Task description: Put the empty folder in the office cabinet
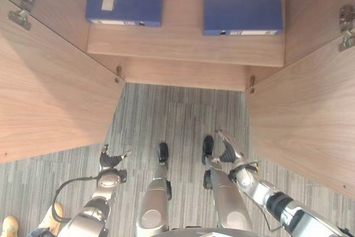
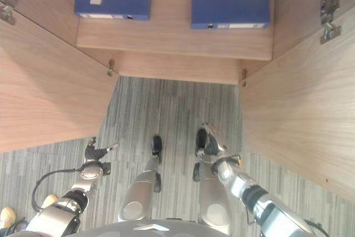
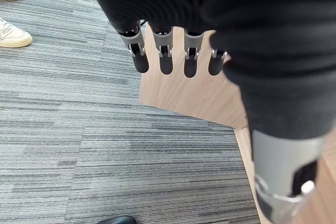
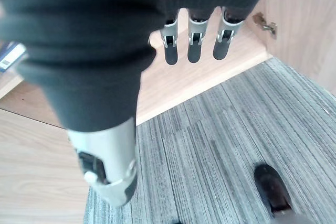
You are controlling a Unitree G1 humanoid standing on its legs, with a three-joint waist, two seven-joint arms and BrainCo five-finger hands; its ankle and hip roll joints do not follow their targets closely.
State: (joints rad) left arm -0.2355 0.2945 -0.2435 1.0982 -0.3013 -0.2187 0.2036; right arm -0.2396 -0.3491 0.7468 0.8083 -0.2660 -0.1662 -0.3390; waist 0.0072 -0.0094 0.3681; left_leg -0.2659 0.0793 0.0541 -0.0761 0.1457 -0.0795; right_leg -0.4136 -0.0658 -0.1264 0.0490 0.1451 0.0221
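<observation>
Both hands hang low over the grey carpet (image 1: 166,109), holding nothing: the left hand (image 1: 109,161) at the lower left of the frame and the right hand (image 1: 230,151) at lower centre-right, each with fingers straight and relaxed, as the wrist views confirm. Two cabinet doors stand swung wide, the left door (image 1: 50,87) and the right door (image 1: 310,115), flanking the carpet. Beyond them, at the top of the frame, the cabinet shelf (image 1: 183,45) carries two blue folders lying flat and well apart: the left folder (image 1: 125,1) and the right folder (image 1: 241,8).
</observation>
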